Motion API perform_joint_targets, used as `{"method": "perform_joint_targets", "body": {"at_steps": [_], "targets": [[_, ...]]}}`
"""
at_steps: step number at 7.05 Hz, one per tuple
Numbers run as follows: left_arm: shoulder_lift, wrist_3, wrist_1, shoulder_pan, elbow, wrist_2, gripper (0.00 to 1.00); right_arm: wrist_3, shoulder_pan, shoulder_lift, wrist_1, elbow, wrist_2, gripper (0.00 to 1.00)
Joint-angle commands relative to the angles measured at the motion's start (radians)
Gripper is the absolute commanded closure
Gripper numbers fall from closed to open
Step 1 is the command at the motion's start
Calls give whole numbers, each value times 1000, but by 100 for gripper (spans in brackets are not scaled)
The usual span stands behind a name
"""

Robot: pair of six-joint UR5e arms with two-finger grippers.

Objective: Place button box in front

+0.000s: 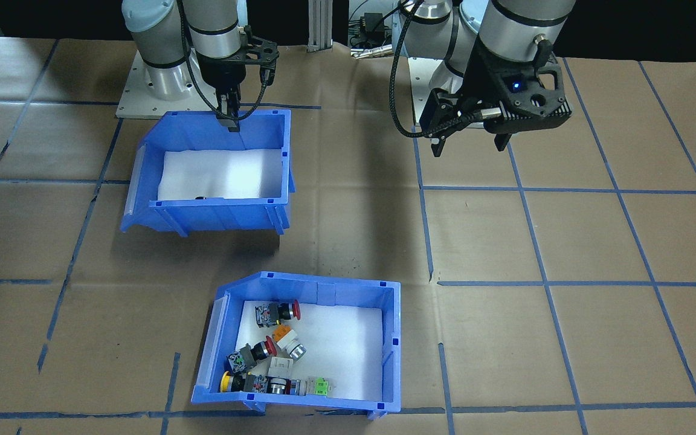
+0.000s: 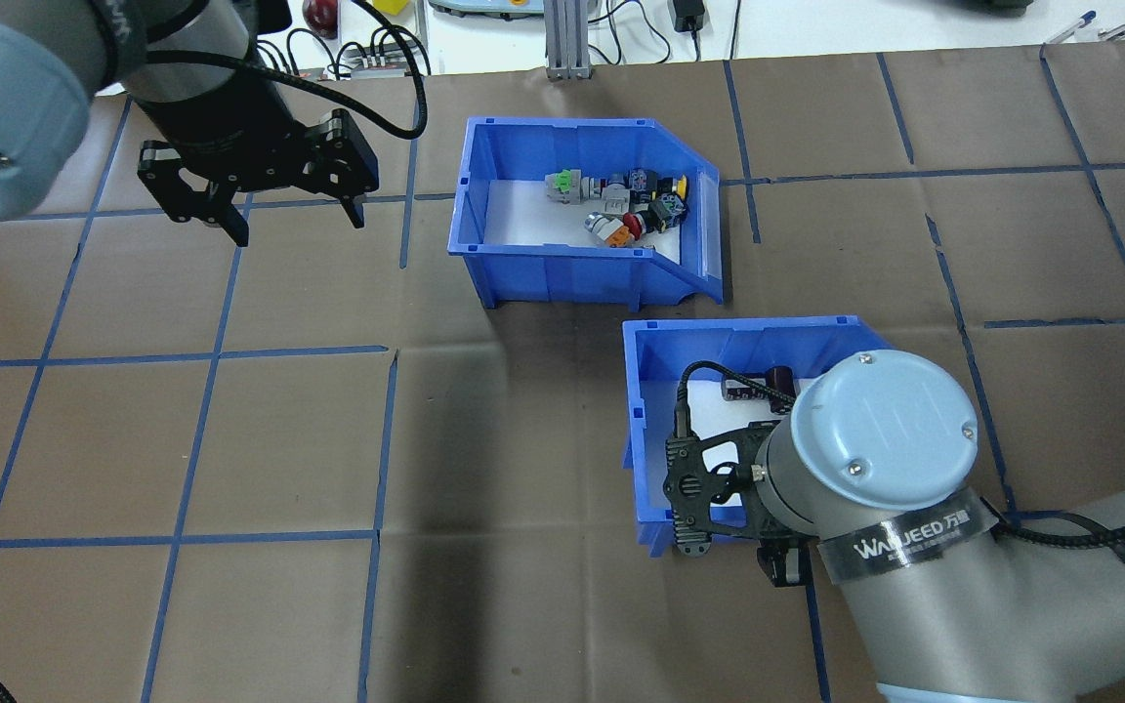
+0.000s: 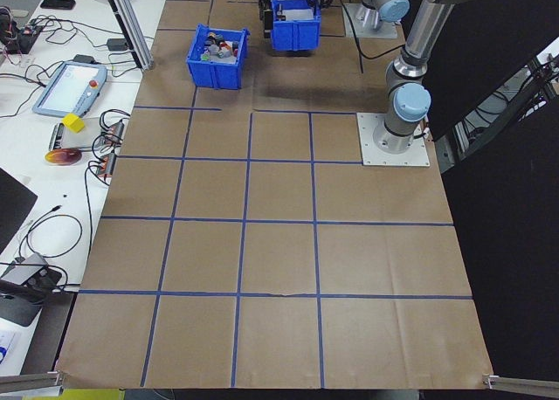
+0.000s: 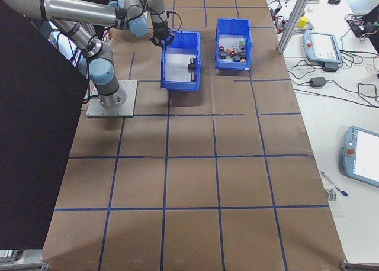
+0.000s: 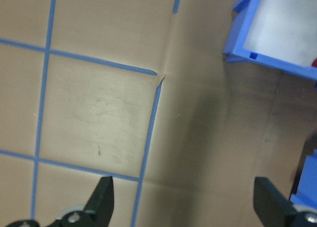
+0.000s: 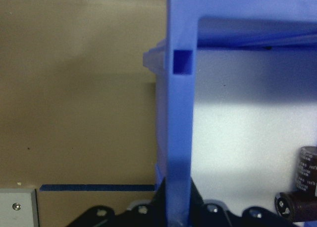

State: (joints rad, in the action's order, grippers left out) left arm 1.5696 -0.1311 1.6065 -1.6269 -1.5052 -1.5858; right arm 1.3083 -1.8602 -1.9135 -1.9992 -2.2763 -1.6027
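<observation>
The button box [image 1: 299,347] sits on the worktop [image 1: 565,241] near its far edge from the robot, apart from both pincers. Closer to the robot, the second bin [image 1: 215,172] has its rear wall clamped by the right pincer [image 1: 229,118], seemingly one finger each side. The left pincer [image 1: 469,142] hangs released over bare paper.

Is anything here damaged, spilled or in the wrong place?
Nothing is spilled. One oddity: the right pincer is clamped on the wall of the nearly empty blue bin, not the button box. The paper table cover has a small tear beside a blue tape line.
</observation>
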Motion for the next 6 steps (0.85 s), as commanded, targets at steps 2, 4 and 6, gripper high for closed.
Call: {"method": "perform_joint_targets", "body": {"at_steps": [2,4,6], "targets": [[-31,137,7,32,-19,1,1,-70,-77,62,-29,30,-2,86],[-25,137,3,33,-26,-3,1,-205,-213,195,-38,121,-60,87],[-25,137,4,33,-32,-5,1,-326,-339,340,-78,205,-85,87]]}}
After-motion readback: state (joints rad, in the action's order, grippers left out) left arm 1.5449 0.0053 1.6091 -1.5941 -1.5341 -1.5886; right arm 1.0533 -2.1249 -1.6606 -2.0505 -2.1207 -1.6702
